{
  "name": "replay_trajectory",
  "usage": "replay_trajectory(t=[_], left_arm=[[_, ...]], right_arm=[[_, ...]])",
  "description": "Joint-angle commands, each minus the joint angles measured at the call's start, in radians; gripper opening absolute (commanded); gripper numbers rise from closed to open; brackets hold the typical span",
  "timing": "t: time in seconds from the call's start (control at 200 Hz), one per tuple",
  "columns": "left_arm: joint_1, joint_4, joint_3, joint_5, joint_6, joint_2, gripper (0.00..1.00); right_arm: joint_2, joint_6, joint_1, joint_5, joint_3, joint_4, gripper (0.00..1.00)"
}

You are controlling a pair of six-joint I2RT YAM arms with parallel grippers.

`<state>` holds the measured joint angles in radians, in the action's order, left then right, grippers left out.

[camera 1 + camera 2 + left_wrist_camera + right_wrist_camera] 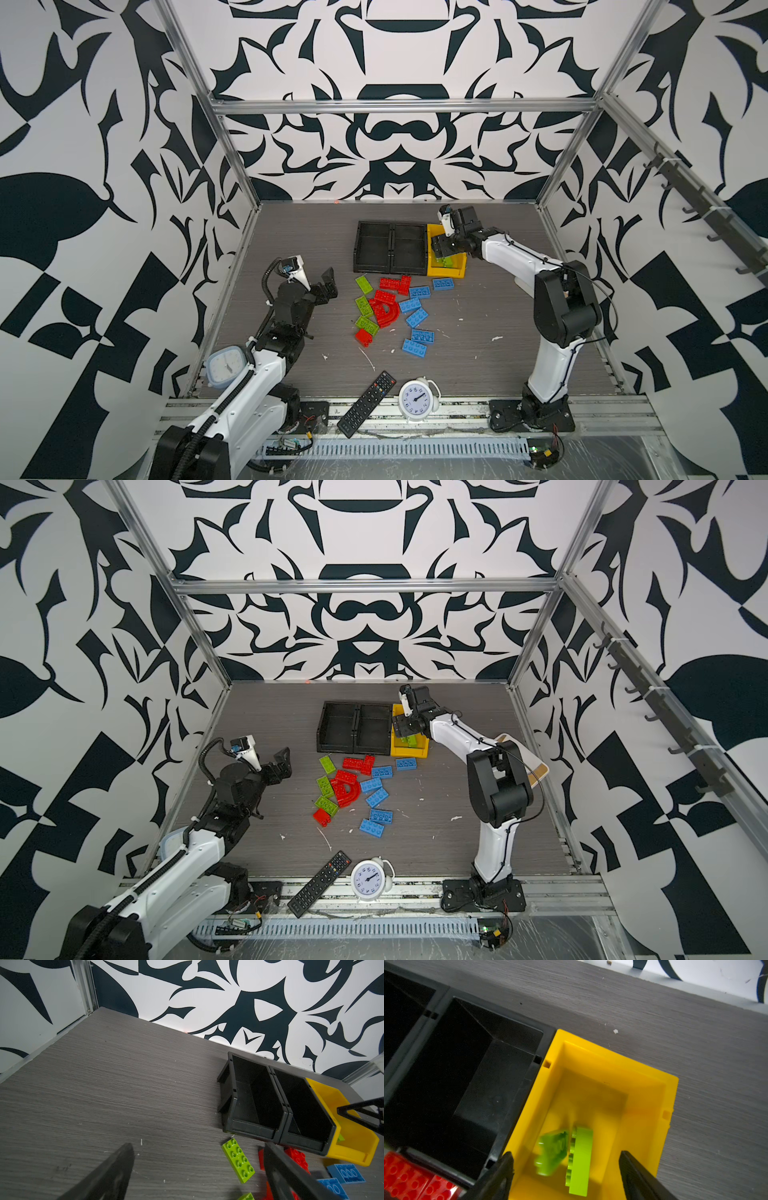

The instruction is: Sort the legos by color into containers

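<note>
While above the yellow bin (pixel 612 1056), right gripper (pixel 565 1154) wide open, empty (two lime-green studded legos (pixel 581 1159) beneath).

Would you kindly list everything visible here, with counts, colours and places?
table: one, grey
black bins: two, joined, table's far side
yellow bin: one, against black bins' right
green bricks: five; three at pile's left, two in yellow bin
red bricks: about five, one arched, pile's middle
blue bricks: six, pile's right
remote: one, black, front edge
clocks: two; white at front edge, pale blue by left arm
box: one, white, tan rim, behind right arm
left pincer: black, open, left of pile
right pincer: black, open, over yellow bin
</note>
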<state>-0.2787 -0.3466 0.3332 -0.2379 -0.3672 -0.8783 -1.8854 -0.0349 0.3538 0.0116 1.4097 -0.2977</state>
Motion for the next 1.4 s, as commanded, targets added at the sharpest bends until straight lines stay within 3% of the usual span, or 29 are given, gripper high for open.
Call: replay_trajectory(t=[0.0,0.155,0.32,0.48,0.575,0.765,1.395], left_arm=[[0.004,0.008,-0.001,0.008,-0.006,-0.002,0.99],[0.004,0.015,-0.003,-0.004,-0.010,0.008,0.99],[0.004,0.014,-0.003,-0.006,-0.012,0.003,1.00],[0.004,0.009,0.000,-0.008,-0.014,-0.018,0.99],[0.004,0.011,0.003,-0.006,-0.014,-0.027,0.99],[0.004,0.015,0.006,0.004,-0.025,-0.024,0.99],[0.004,0.009,0.007,0.014,-0.017,-0.041,0.99]], right_arm=[[0.097,-0.001,0.003,0.021,-0.005,-0.059,0.82],[0.290,-0.064,0.061,0.033,-0.149,-0.113,0.76],[0.469,-0.117,0.250,-0.021,-0.295,-0.245,0.74],[0.580,-0.295,0.399,0.022,-0.432,-0.285,0.66],[0.619,-0.390,0.477,-0.023,-0.486,-0.307,0.65],[0.629,-0.449,0.564,-0.012,-0.562,-0.274,0.65],[0.475,-0.317,0.619,0.108,-0.608,-0.151,0.64]])
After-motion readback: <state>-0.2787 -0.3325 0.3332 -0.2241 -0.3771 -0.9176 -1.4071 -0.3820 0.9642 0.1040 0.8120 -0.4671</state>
